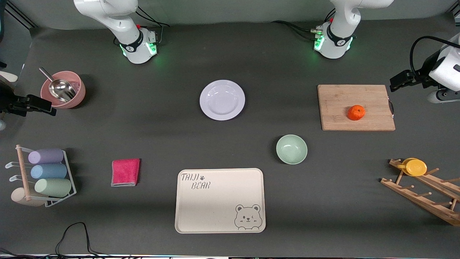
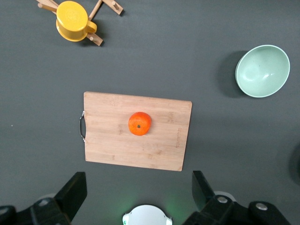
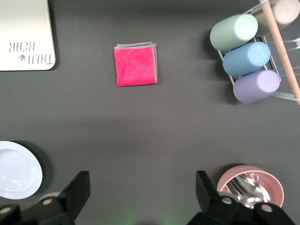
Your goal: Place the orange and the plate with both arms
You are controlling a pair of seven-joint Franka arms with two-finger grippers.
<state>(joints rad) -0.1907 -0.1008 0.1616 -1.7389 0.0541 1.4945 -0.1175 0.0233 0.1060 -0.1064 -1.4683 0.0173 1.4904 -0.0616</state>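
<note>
Under the wide-open, empty left gripper (image 2: 136,199) sits the orange (image 2: 139,123), small, round, dimpled, stem dimple up, on a smooth wooden cutting board (image 2: 112,140) with a metal handle. The right gripper (image 3: 140,201), also spread wide and empty, hangs above bare mat, the glossy white round plate (image 3: 16,168) lying flat well away toward the middle of the table.

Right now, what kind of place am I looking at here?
Probably a robot lab set up like a kitchen: two arms over a dark table holding a plate, an orange on a cutting board, and racked cups.
</note>
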